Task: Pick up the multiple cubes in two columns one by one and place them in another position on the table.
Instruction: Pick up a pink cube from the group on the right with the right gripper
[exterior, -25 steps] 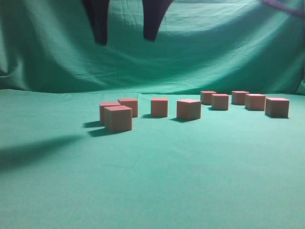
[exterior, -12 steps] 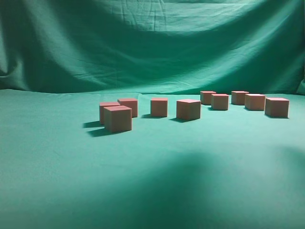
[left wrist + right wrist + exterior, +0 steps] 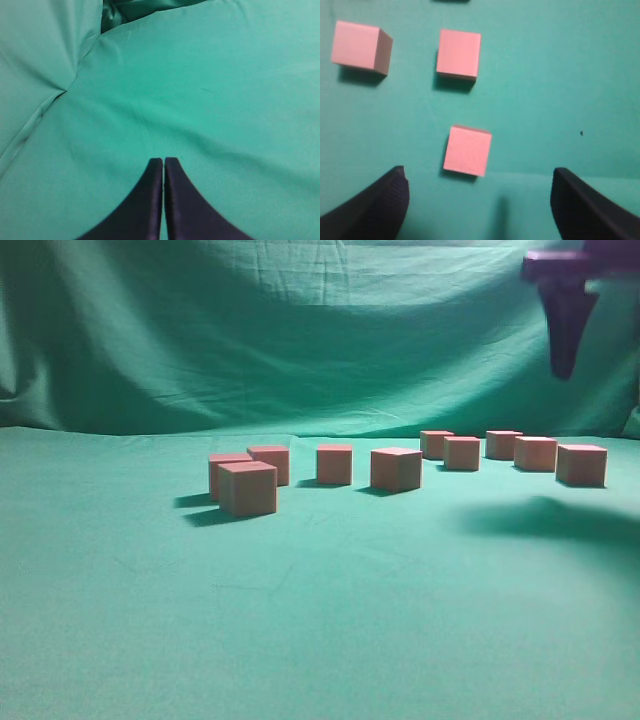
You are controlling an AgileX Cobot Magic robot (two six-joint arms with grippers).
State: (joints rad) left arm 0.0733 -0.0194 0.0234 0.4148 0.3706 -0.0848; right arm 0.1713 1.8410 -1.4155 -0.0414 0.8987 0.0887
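Several pink-tan cubes stand on the green cloth. A left group sits around the nearest cube (image 3: 247, 489) and a right group in two short columns ends at the cube (image 3: 581, 464). My right gripper (image 3: 563, 365) hangs high above the right group, open and empty. In the right wrist view its jaws (image 3: 479, 187) are wide apart above one cube (image 3: 467, 150), with two more cubes (image 3: 459, 53) (image 3: 361, 46) further on. My left gripper (image 3: 163, 161) is shut and empty over bare cloth, and it does not show in the exterior view.
Green cloth (image 3: 320, 620) covers the table and rises as a backdrop behind the cubes. A shadow (image 3: 545, 520) lies on the cloth in front of the right group. The left wrist view shows cloth folds (image 3: 65, 90).
The dark fingers at the top left-centre a second ago left the exterior view. My right gripper now shows at the top right. The shadow shifted from left to right. No cube moved.
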